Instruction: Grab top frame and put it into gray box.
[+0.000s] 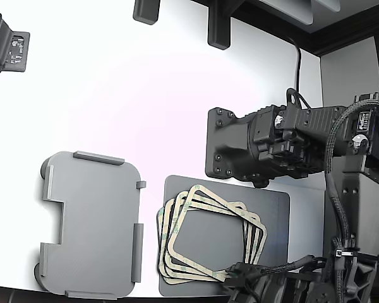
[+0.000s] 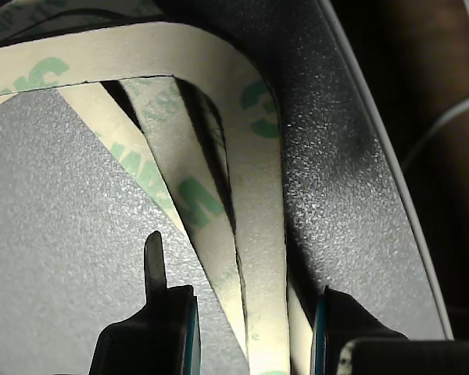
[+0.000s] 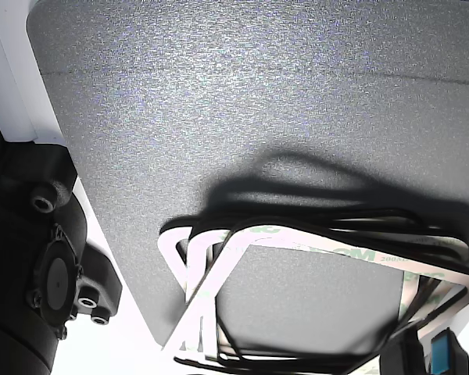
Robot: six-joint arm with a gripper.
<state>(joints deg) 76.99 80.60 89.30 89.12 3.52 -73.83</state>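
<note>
- The claw (image 2: 250, 328) is cut off in the wrist view; only two finger stubs show, spread apart, straddling one side of the top frame (image 2: 262, 258).
- Frame count is unclear: roughly four fanned on the dark mat (image 1: 271, 208).
- One gray box (image 1: 91, 224) sits close beside the mat on the bench (image 1: 145, 95).

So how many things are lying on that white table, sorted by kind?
Beige frames: 4, as best I can count the fanned stack
Light gray tray: 1
Dark gray mat: 1
Total: 6
</note>
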